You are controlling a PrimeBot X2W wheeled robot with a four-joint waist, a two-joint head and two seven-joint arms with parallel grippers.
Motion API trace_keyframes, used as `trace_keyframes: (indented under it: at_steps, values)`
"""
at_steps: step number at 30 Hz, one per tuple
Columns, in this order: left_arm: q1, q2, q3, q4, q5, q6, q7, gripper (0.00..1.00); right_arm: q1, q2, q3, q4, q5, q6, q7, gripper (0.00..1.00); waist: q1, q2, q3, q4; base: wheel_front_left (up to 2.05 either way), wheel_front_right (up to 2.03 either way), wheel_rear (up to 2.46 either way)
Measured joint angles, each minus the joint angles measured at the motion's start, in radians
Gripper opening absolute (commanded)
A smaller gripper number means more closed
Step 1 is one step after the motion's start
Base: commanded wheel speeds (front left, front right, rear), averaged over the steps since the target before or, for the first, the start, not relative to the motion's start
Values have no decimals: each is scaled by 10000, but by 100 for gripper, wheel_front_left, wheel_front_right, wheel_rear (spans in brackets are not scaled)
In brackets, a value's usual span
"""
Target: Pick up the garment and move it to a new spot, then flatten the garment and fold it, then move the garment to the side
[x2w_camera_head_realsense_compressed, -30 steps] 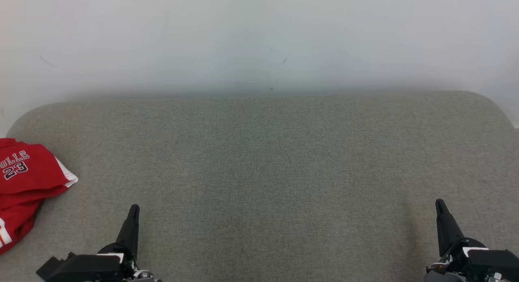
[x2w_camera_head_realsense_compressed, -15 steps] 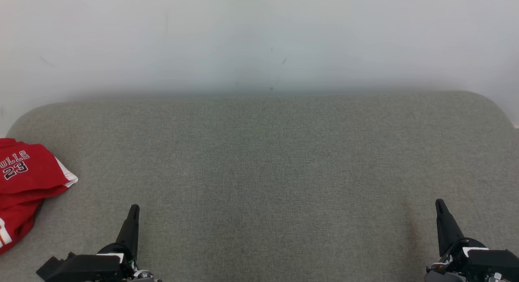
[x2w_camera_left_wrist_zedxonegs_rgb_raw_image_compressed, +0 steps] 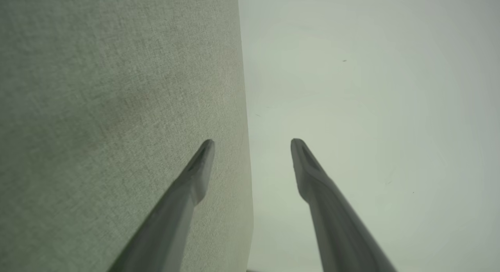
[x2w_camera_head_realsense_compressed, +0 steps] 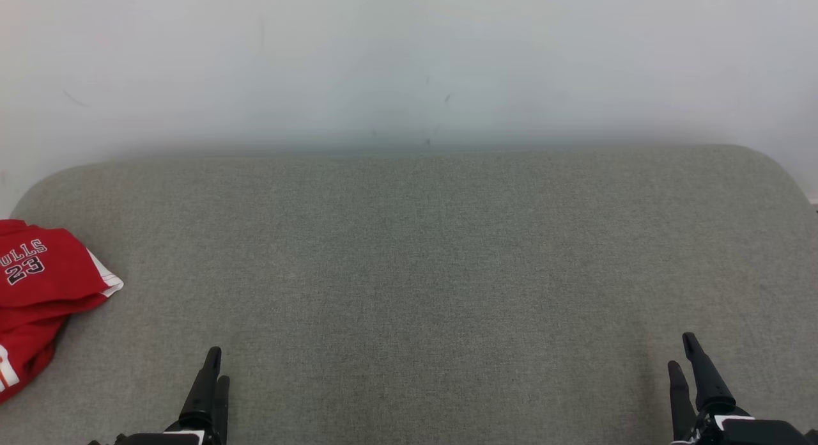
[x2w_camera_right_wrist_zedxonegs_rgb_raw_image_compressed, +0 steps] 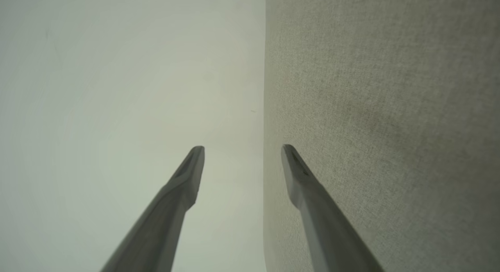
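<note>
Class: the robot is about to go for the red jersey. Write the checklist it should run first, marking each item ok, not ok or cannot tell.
1. Open, empty left end effector: ok.
2. Open, empty right end effector: ok.
3. Target red jersey found at the left edge of the grey padded surface: ok.
4. Whole jersey inside the head view: not ok, cut off by the frame.
5. Jersey lying flat: not ok, bunched.
6. Nothing between left end effector and jersey: ok.
</note>
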Motion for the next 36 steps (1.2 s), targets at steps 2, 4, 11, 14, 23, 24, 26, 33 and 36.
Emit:
trace_keyframes:
  at_steps: [2, 4, 11, 14, 23, 24, 26, 33, 36]
  values:
    - [6, 0, -6, -31, 79, 0, -90, 100, -1, 2, 100, -40, -38, 0, -90, 100, 0, 0, -15, -4, 0, 0, 0]
    - [53, 0, -12, -71, 176, 0, -203, 100, -1, 6, 174, -63, -119, 0, -188, 100, 0, 0, -29, -7, 0, 0, 0]
    - [198, 0, -13, -228, 966, 0, -522, 100, -1, 4, 385, -90, -823, 0, -535, 100, 0, 0, -71, -5, 0, 0, 0]
    - [219, 2, -33, -301, 1499, 38, -642, 100, -2, 2, 451, -69, -1281, 0, -673, 100, 0, 1, -87, -1, 0, 0, 0]
    - [387, 4, -188, -640, 3074, 228, -1003, 100, -11, 0, 686, 38, -2863, 0, -1053, 100, 0, 0, -138, 9, 0, 0, 0]
    - [400, 6, -238, -717, 3398, 245, -1085, 100, -14, -6, 742, 84, -3252, 0, -1139, 100, 0, 0, -148, 12, 0, 0, 0]
    - [432, 8, -268, -796, 3789, 311, -1141, 100, -18, -8, 830, 140, -3703, 0, -1200, 100, 0, 0, -160, 15, 0, 0, 0]
    - [587, 12, -499, -982, 5143, 314, -1404, 100, -62, -10, 965, 297, -5166, 0, -1463, 100, 0, 0, -205, 30, 0, 0, 0]
    - [604, 12, -600, -1081, 5891, 403, -1534, 100, -114, -12, 1011, 416, -5956, 0, -1592, 100, 1, 1, -242, 43, 0, 0, 0]
